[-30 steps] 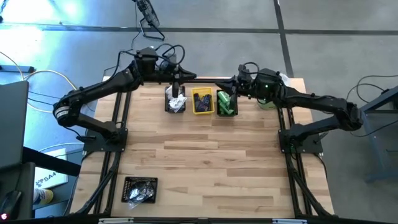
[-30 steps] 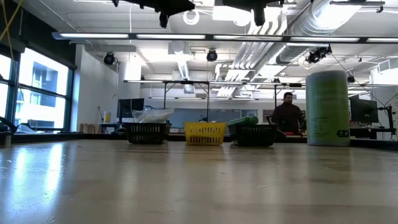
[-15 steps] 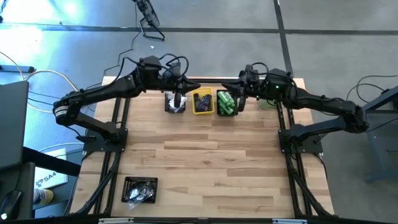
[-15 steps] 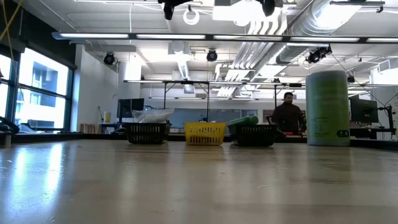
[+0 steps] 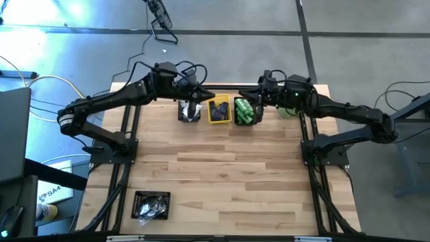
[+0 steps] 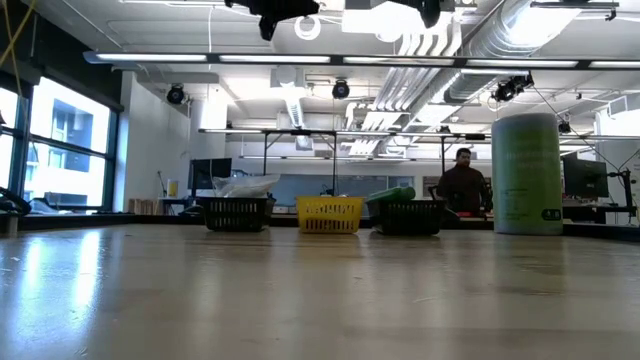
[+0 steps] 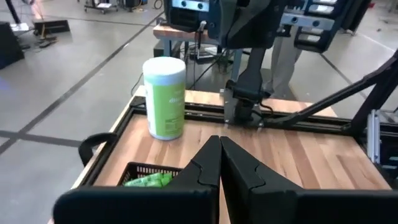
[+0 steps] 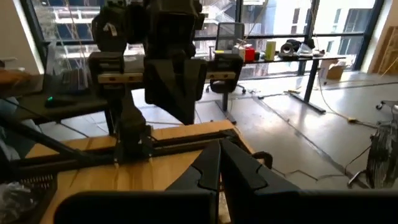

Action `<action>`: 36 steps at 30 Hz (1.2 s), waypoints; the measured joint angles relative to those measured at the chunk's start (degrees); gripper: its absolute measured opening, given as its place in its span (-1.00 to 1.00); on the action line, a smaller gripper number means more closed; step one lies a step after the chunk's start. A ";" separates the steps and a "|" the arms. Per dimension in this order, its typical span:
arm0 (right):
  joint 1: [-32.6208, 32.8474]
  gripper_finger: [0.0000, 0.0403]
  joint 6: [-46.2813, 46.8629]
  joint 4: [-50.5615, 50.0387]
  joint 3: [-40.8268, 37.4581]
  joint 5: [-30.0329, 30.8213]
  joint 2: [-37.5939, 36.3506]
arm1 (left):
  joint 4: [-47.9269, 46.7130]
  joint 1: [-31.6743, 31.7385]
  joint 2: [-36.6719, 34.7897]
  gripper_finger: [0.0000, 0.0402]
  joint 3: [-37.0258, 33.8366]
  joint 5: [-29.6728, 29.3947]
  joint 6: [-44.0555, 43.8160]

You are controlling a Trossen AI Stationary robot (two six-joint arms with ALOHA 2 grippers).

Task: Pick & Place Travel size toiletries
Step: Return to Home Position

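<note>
With the right claw [image 8: 217,143] still at the edge of the right bin [image 5: 236,123] and the left claw [image 7: 219,140] barely shifted above the left bin [image 5: 181,117], placing looks finished and both arms seem headed home. Both claws are pinched fully shut and hold nothing. Along the desk's [image 5: 222,168] far edge, the left bin holds white packets [image 5: 192,113], the yellow bin [image 5: 219,122] dark tubes [image 5: 218,107], the right bin green bottles [image 5: 246,113]. A fourth bin [image 5: 138,199] near the front left holds a pale and dark jumble I cannot sort out. No toiletries lie loose on the desk.
</note>
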 joint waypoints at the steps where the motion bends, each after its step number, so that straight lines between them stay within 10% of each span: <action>1: 0.02 -0.98 0.10 -0.65 0.00 0.00 0.00 | -0.15 0.00 0.00 -1.00 0.00 -0.48 0.07; 13: 0.35 -0.98 11.71 -11.03 0.00 -13.95 -4.13 | -0.86 -7.12 -0.02 -1.00 0.00 2.59 1.66; 36: 0.98 -0.99 8.61 -0.58 -14.29 -4.61 -22.77 | -12.08 -14.62 -9.77 -1.00 -0.04 -0.94 10.63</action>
